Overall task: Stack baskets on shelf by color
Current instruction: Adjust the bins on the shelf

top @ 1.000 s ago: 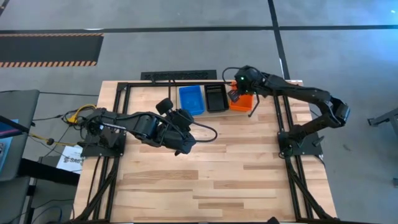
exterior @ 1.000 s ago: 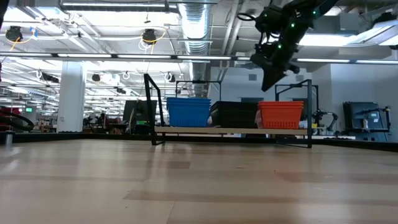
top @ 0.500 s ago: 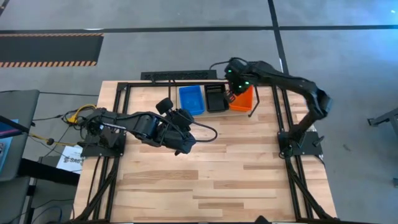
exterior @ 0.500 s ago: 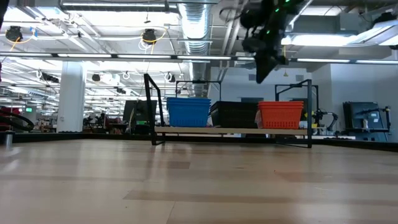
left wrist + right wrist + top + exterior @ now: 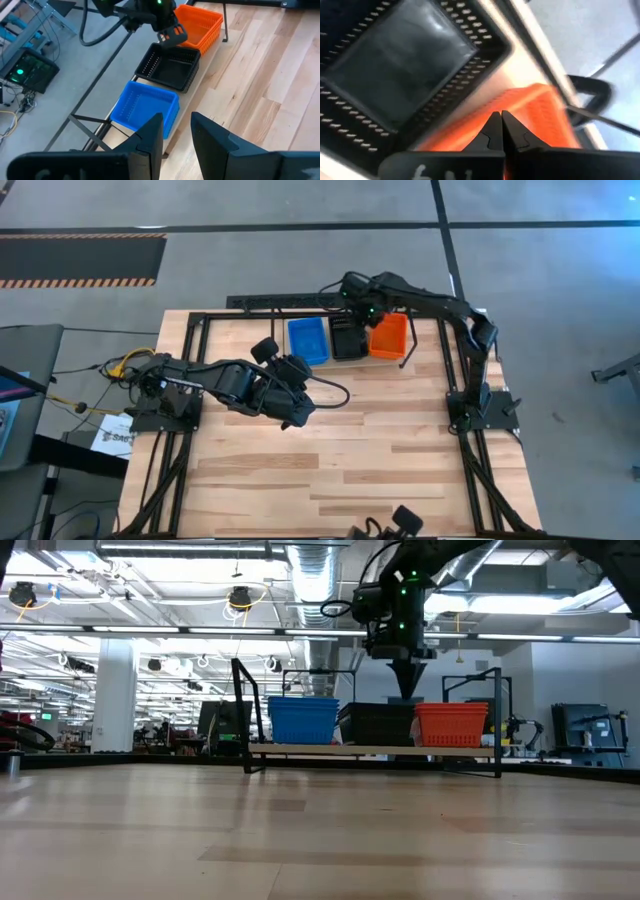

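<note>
Three baskets stand in a row on the shelf [image 5: 405, 363] along the table's far edge: blue [image 5: 308, 340], black [image 5: 348, 338] and red-orange [image 5: 389, 336]. They rest by their bottoms on the wooden board [image 5: 370, 750]. My right gripper [image 5: 407, 690] is shut and points down. It hovers just above the seam between the black basket [image 5: 395, 65] and the red-orange one [image 5: 530, 112]. My left gripper [image 5: 177, 127] stays over the table's middle left, well short of the blue basket [image 5: 145, 105], open with nothing between its fingers.
The shelf's upright black end loops [image 5: 243, 710] [image 5: 497, 720] flank the row. Black frame rails [image 5: 465, 410] run along both table sides. A dark power strip [image 5: 280, 301] lies behind the shelf. Bare plank tabletop [image 5: 330, 470] fills the near half.
My right gripper has swung toward the table's left along the shelf, from above the red-orange basket to above the seam with the black one. It has tipped until it points almost straight down, and it stays shut. The baskets have not moved.
</note>
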### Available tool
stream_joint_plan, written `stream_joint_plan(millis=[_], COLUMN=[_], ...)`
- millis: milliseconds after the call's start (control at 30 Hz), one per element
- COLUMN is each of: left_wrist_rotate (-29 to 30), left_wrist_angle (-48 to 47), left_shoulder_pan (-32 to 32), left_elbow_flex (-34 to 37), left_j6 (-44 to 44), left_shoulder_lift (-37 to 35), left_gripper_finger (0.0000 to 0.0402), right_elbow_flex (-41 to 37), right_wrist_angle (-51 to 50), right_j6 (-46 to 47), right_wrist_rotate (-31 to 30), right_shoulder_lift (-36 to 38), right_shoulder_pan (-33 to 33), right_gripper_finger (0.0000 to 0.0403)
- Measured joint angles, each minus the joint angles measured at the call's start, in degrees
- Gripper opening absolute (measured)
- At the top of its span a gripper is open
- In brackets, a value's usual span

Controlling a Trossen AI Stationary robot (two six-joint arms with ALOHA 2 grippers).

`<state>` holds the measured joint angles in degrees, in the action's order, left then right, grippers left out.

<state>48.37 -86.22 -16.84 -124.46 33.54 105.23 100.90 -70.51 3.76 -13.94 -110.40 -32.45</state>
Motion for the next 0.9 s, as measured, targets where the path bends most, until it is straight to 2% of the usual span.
stream_joint_plan(millis=[167,367,567,900], left_wrist_rotate=[-0.15,-0.09,0.12,0.16], left_wrist_angle=[-0.04,-0.04,-0.04,-0.04], left_shoulder_pan=[0.00,0.00,0.00,0.00], left_elbow_flex=[0.00,0.00,0.01,0.00], left_j6=[-0.42,-1.26,-1.53,-1.51], left_shoulder_lift=[0.00,0.00,0.00,0.00], left_gripper_finger=[0.0089,0.0089,0.0089,0.0089], right_elbow_flex=[0.82,0.84,0.84,-1.13], right_wrist_angle=[-2.72,-6.59,-4.34,-1.29], right_j6=[-0.52,0.71,1.32,1.90], right_wrist_rotate=[-3.83,-4.09,-0.79,0.53], right_shoulder_lift=[0.88,1.69,1.36,1.39], right_shoulder_pan=[-0.78,-3.38,-4.52,-4.86], right_gripper_finger=[0.0000,0.0000,0.0000,0.0000])
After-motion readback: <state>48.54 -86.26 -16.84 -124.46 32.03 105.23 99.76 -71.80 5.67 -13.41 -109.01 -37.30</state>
